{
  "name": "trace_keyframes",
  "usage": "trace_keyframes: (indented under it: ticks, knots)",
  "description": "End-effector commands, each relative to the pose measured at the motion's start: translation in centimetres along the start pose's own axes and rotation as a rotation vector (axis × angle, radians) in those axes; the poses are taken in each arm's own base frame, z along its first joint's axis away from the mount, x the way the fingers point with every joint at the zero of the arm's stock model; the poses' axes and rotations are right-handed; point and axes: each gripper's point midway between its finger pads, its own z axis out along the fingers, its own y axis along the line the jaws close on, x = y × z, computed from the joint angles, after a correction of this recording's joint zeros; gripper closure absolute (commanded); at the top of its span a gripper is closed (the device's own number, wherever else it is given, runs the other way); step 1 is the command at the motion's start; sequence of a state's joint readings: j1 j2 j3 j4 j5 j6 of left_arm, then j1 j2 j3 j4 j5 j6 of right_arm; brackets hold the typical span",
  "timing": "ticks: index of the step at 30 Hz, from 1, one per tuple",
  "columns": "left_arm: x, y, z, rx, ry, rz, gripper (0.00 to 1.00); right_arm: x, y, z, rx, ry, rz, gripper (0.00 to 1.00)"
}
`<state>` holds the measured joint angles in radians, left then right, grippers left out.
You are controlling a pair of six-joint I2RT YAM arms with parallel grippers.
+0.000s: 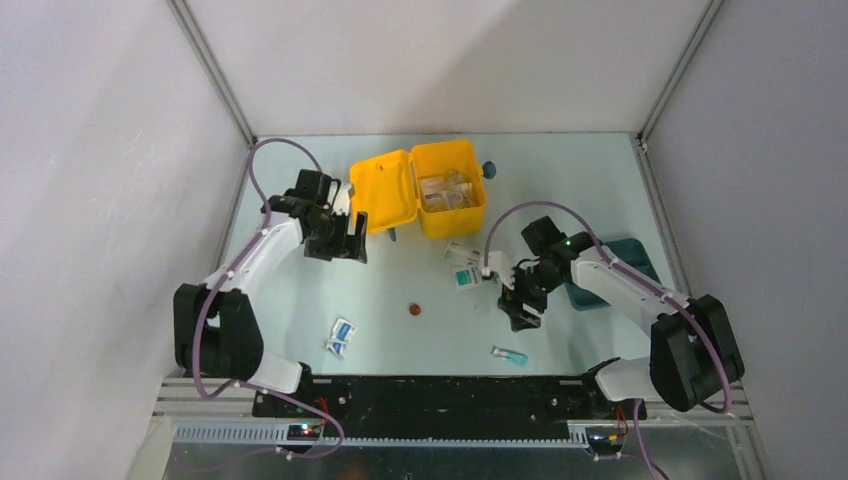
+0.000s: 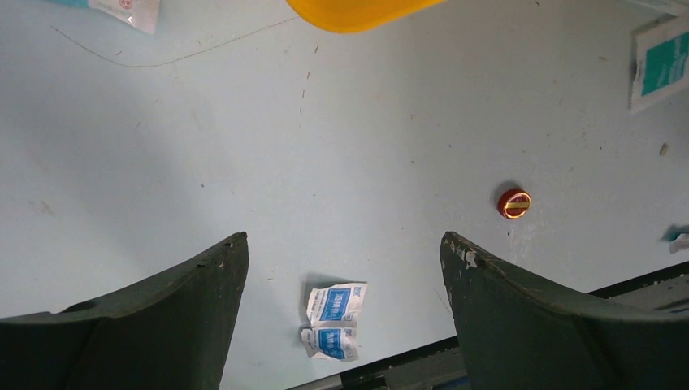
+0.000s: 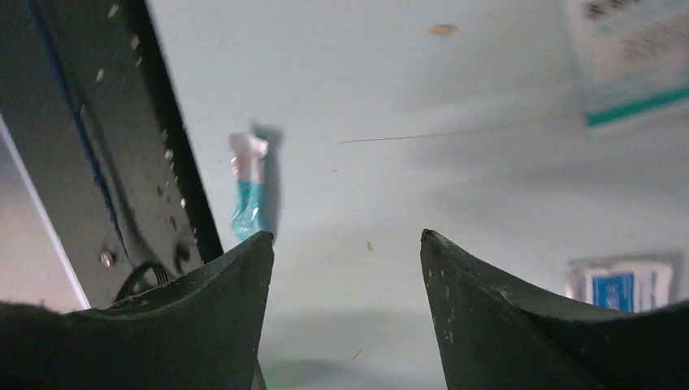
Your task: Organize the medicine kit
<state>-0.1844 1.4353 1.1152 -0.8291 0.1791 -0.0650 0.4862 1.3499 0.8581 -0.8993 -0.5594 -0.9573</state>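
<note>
The yellow medicine kit (image 1: 415, 190) lies open at the back of the table, lid to the left, base to the right with small packets inside. Its edge shows at the top of the left wrist view (image 2: 357, 10). My left gripper (image 1: 352, 240) is open and empty just left of the lid's front corner; in its own view (image 2: 341, 237) it hangs above bare table. My right gripper (image 1: 522, 315) is open and empty right of centre, and its own view (image 3: 345, 234) shows only table between the fingers.
A blue-and-white sachet pair (image 1: 340, 337) (image 2: 333, 318) lies front left. A red cap (image 1: 411, 310) (image 2: 513, 203) lies mid-table. White-and-teal sachets (image 1: 465, 278) (image 3: 634, 65) lie below the kit. A teal tube (image 1: 510, 355) (image 3: 248, 191) lies near the front rail. A dark teal tray (image 1: 625, 262) sits right.
</note>
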Motion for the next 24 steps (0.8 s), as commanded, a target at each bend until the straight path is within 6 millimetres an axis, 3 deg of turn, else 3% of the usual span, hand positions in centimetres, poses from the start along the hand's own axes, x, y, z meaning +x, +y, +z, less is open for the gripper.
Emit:
trace_keyframes:
  ticks: [1,7,9,12,16,24]
  knots:
    - [-2.2,0.1,-0.1,0.020,-0.035,-0.065,0.09,-3.4,-5.3,-2.9,0.229,-0.162,0.346,0.29]
    - [-5.0,-0.1,-0.9,0.058,-0.089,-0.088,0.08,-2.6,-10.7,-7.5,0.454,-0.261,0.649,0.30]
    - [-6.1,-0.3,-1.4,0.069,-0.116,-0.074,0.08,-1.2,-12.6,-9.2,0.556,-0.271,0.731,0.31]
    - [-8.2,-0.4,-2.3,0.072,-0.163,-0.055,0.09,3.2,-15.1,-11.9,0.767,-0.230,0.950,0.30]
    - [-9.6,-0.6,-2.5,0.078,-0.184,-0.048,0.09,8.7,-16.0,-14.5,0.934,-0.203,1.209,0.31]
    - [-9.7,-0.4,-2.0,0.074,-0.174,-0.031,0.09,15.9,-15.4,-15.2,1.093,-0.156,1.590,0.43]
